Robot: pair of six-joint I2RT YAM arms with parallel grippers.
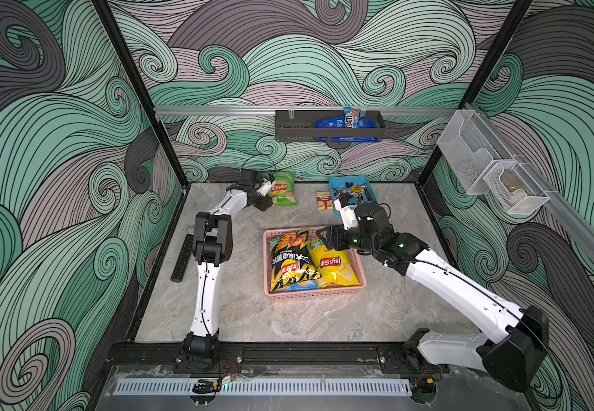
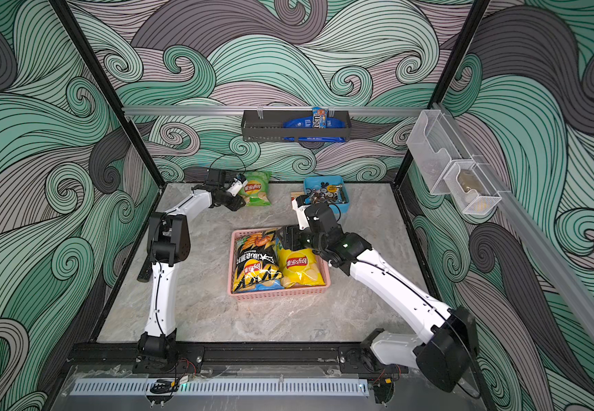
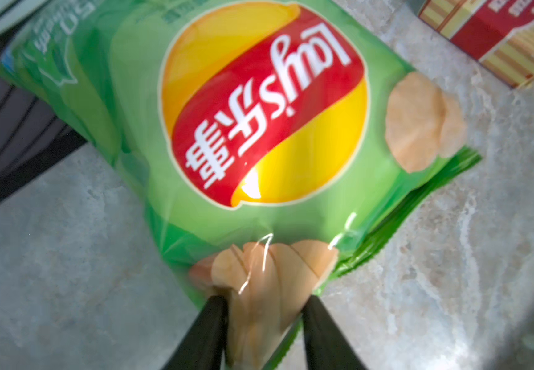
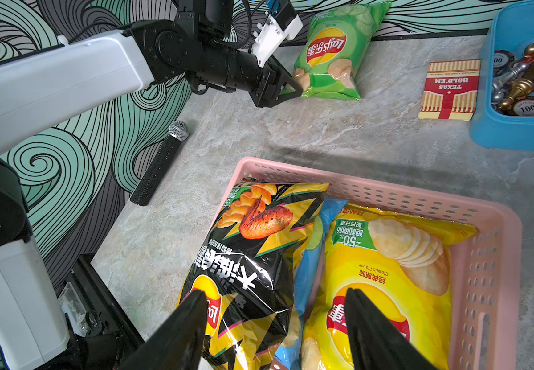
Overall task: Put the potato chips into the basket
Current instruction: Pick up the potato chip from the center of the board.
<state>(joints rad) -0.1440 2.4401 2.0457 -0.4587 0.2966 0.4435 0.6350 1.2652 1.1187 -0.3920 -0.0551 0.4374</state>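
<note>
In both top views you see the green bag point(image 1: 284, 188) lying on the surface point(image 1: 238, 313) at the far edge by the back wall, well apart from the basket point(image 1: 316, 292). Your left claw point(image 1: 272, 201) sits at that bag's near corner. The basket holds the black bag point(image 1: 288, 263) and the yellow bag point(image 1: 336, 265) side by side, with a blue bag point(image 1: 305, 284) peeking out beneath them. Your right claw point(image 1: 324, 237) hangs over the basket's far right corner.

In the left wrist view, the left claw point(image 3: 265, 317) has narrowed onto a corner of the green bag point(image 3: 259, 112), and both fingers point(image 3: 208, 333) touch it. The picture is smeared, so you cannot tell whether the bag is clear of the surface.

In the right wrist view, your right claw point(image 4: 275, 292) stands wide open and holds nothing, above the black bag point(image 4: 252, 272) and the yellow bag point(image 4: 387, 272). A red-and-cream box point(image 4: 449, 89) lies just beside the blue tub point(image 4: 515, 128).
</note>
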